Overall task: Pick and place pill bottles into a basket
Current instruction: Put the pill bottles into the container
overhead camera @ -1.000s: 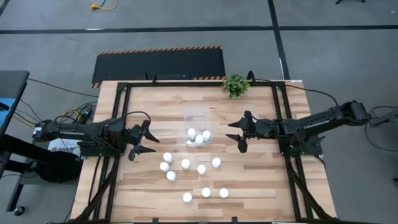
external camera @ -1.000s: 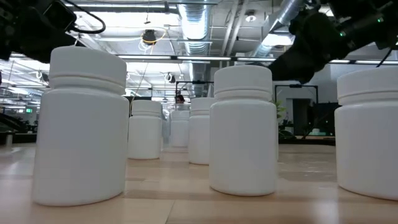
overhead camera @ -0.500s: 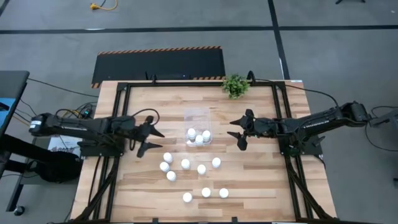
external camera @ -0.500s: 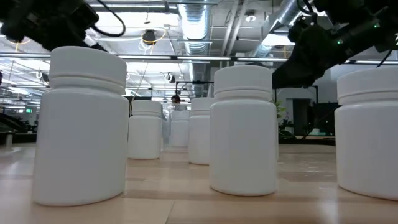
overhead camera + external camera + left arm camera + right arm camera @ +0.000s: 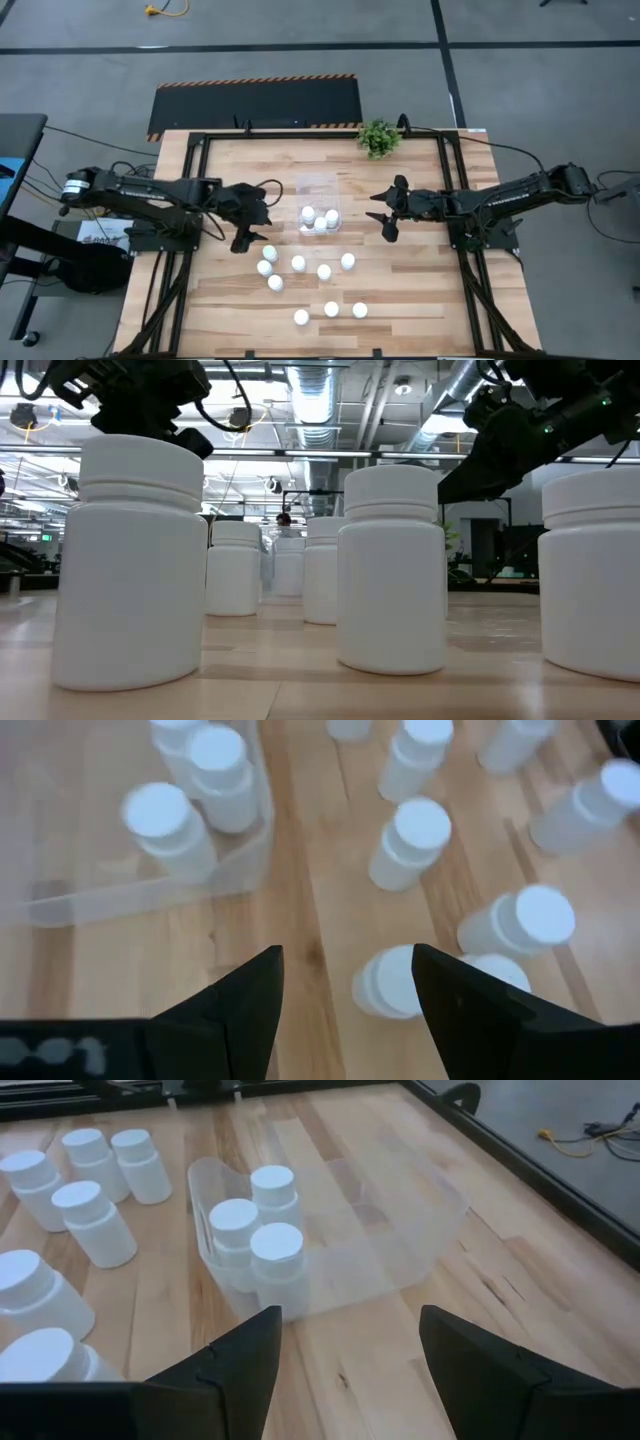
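Three bottles (image 5: pixel 319 217) stand inside the basket (image 5: pixel 318 190), all at one end of it. The rest of the basket has room. That part of the job is done.

Nine more bottles (image 5: pixel 298 263) wait on the worktop (image 5: pixel 420 300). They stand in a loose bunch, near the basket, on the side away from the plant (image 5: pixel 378 137). So most of the job is left, I think.

The left gripper (image 5: pixel 252 232) hangs just beside the nearest loose bottle (image 5: pixel 269 253). In the left wrist view its fingers (image 5: pixel 225 1010) are spread apart and nothing is between them. A bottle (image 5: pixel 392 982) sits close to one finger, a little off to the side, not yet in the gap. It looks like this arm is going for its next bottle, but the fingers need to line up first.

The right gripper (image 5: pixel 385 212) waits on the other side of the basket, a bit apart from it. Its fingers (image 5: pixel 225 1370) are spread too, and it holds nothing. From there it looks straight at the three bottles in the basket.
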{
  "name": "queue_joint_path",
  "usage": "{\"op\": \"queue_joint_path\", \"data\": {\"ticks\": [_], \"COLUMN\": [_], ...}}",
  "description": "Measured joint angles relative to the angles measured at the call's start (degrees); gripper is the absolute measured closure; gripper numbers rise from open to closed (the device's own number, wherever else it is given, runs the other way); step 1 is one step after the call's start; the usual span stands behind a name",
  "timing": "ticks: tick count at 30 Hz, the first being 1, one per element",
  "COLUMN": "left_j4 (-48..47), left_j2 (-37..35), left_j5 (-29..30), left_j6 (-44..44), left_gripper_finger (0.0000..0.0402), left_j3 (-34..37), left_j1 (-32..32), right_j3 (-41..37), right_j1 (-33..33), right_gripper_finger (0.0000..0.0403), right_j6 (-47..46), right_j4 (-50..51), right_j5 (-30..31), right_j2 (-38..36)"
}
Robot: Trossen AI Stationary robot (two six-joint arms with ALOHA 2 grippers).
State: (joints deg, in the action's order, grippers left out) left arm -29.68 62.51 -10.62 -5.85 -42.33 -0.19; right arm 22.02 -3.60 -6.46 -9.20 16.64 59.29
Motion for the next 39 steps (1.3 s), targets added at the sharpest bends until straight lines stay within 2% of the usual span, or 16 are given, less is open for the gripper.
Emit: {"op": "queue_joint_path", "data": {"ticks": [13,15,23,28,31,39], "left_j4": [-4.5,-4.3,-5.0,-5.6,-5.6,-6.8], "left_j2": [11.1,11.7,11.7,11.7,11.7,11.7], "left_j5": [0.6,0.6,0.9,1.0,1.0,1.0], "left_j6": [-2.0,-2.6,-4.1,-4.5,-4.5,-4.4], "left_gripper_finger": [0.0191,0.0191,0.0191,0.0191,0.0191,0.0191], "left_j3": [-4.7,-5.3,-6.8,-6.8,-6.8,-6.8], "left_j1": [-5.7,-6.4,-7.1,-7.1,-7.1,-7.1], "right_j3": [0.0,0.0,0.0,0.0,0.0,0.0], "right_j1": [-0.2,-0.6,-2.5,-3.5,-3.5,-2.9], "right_gripper_finger": [0.0173,0.0173,0.0173,0.0173,0.0173,0.0173], "right_j6": [-2.6,-1.4,14.2,20.8,21.8,19.4], "right_j4": [0.2,0.2,-0.3,-1.9,-2.9,-2.9], "right_j5": [-0.4,-2.3,-13.8,-19.1,-21.3,-21.2], "right_j2": [0.0,0.0,0.0,0.0,0.0,0.0]}}
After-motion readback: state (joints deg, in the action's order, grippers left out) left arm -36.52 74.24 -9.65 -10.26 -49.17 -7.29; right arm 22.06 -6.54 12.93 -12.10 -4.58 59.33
